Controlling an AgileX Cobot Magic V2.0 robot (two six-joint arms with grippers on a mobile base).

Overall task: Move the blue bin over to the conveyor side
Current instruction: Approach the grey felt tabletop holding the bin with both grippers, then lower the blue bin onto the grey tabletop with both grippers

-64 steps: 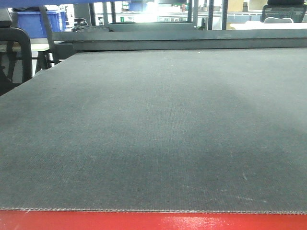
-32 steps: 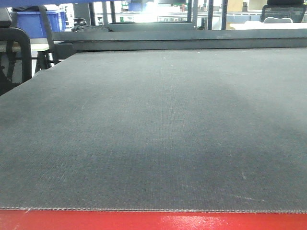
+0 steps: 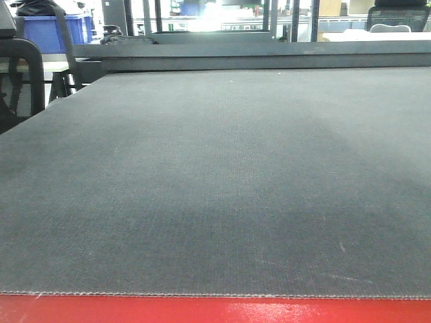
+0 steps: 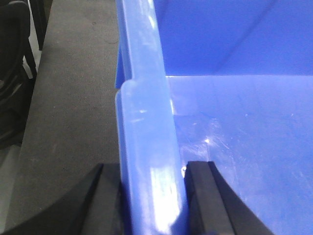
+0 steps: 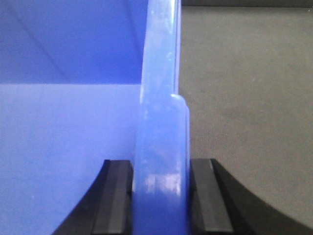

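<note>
Well, the big black belt (image 3: 215,182) with its red strip (image 3: 215,311) shows no bin in the front view. The blue bin (image 4: 234,147) sits between the two grippers. The left gripper (image 4: 154,196) is clamped on one rim, and the right gripper (image 5: 161,196) is clamped on another rim. A dark woven bench (image 4: 73,98) lies just outside each gripper. I think the grab is done, and the move to the belt is left.

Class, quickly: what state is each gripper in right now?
Left gripper: closed, clamping the rim of the blue bin.
Right gripper: closed, clamping the rim of the blue bin too.
</note>
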